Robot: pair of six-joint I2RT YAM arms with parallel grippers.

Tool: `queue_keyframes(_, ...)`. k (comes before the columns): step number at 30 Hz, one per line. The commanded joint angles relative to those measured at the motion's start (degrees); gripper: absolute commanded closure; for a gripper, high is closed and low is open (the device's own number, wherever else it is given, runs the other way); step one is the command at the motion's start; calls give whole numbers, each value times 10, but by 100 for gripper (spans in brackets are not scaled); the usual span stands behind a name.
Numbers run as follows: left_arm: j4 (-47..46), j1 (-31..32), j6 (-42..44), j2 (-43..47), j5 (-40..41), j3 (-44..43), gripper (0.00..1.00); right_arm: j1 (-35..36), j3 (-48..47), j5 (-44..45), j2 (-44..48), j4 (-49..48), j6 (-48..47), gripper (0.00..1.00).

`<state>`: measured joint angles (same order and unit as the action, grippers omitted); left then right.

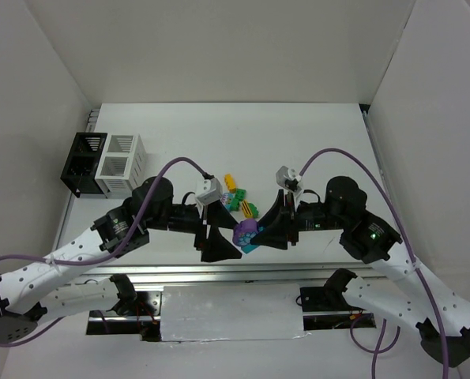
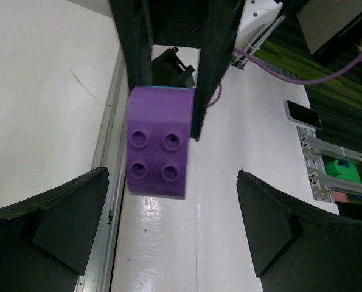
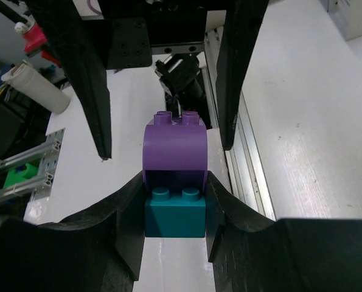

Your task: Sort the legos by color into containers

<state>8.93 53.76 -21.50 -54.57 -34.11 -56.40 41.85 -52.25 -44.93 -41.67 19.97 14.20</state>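
Observation:
My right gripper (image 3: 174,213) is shut on a joined pair of legos, a purple brick (image 3: 174,149) stacked on a teal brick (image 3: 174,210), and holds them above the table near its front edge. In the top view this pair (image 1: 246,232) sits between the two grippers. Facing it, my left gripper (image 2: 174,237) stands wide open with nothing between its fingers, and the purple brick (image 2: 158,143) hangs just beyond its tips. More legos (image 1: 236,194) in yellow, green and orange lie in a small cluster behind the grippers. The containers, a black bin (image 1: 83,162) and a white bin (image 1: 121,164), stand side by side at the far left.
A metal rail (image 1: 219,272) runs along the table's front edge just below both grippers. White walls enclose the table on the left, back and right. Purple cables (image 1: 183,163) arc over both arms.

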Motion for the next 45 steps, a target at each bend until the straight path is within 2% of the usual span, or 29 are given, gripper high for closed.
queue_keyframes(1,-64,-1,-14,9,-57,-5,2,-3,-22,-24,-7,-5,-8,100)
queue_keyframes(3,-65,-1,-22,-3,-57,-10,6,-4,-25,-26,-12,-4,-9,100)
queue_keyframes(4,-64,-1,-23,-7,-50,-16,13,-3,-28,-27,-18,1,-11,100)
queue_keyframes(8,-63,-1,-28,-26,-42,-26,18,-2,-25,-29,-29,9,-19,100)
queue_keyframes(11,-59,-1,-27,-36,-39,-29,42,-2,-20,-27,-25,3,-15,100)
queue_keyframes(12,-57,-2,-27,-38,-36,-33,57,-2,-21,-28,-23,2,-15,100)
queue_keyframes(14,-50,-2,-22,-45,-26,-36,72,-2,-23,-34,-24,10,-21,100)
queue_keyframes(15,-49,-2,-20,-47,-24,-40,96,-2,-26,-38,-26,15,-25,100)
queue_keyframes(16,-48,-2,-20,-48,-21,-42,100,-3,-26,-47,-27,19,-29,94)
queue_keyframes(18,-48,-3,-21,-49,-6,-46,100,-2,-15,-50,-19,19,-27,64)
queue_keyframes(19,-49,-3,-22,-45,-2,-44,100,-4,-7,-58,-15,12,-26,10)
queue_keyframes(21,-59,-5,-28,-38,4,-42,100,-4,19,-75,2,-16,-12,6)
queue_keyframes(23,-64,-5,-31,-34,-8,-41,100,-4,33,-84,6,-35,-3,11)
queue_keyframes(24,-66,-5,-35,-34,-10,-42,100,-4,35,-89,5,-45,3,19)
queue_keyframes(26,-68,-5,-36,-37,-17,-44,100,-4,35,-97,5,-49,6,29)
queue_keyframes(31,-84,-5,-47,-45,-25,-39,100,-4,32,-76,12,-61,11,48)
queue_keyframes(32,-85,-5,-49,-45,-28,-35,100,-4,31,-75,14,-60,8,55)
queue_keyframes(33,-84,-5,-50,-46,-30,-35,100,-4,33,-70,16,-63,9,75)
queue_keyframes(34,-85,-5,-52,-47,-29,-34,100,-4,34,-67,17,-68,12,91)
queue_keyframes(35,-84,-5,-52,-48,-28,-35,100,-4,34,-61,19,-67,12,100)
queue_keyframes(40,-85,-36,-72,-31,-19,-38,100,-4,56,-81,21,-77,-2,100)
queue_keyframes(45,-100,-173,-107,-7,-85,-45,100,-5,79,-80,11,-81,-13,100)
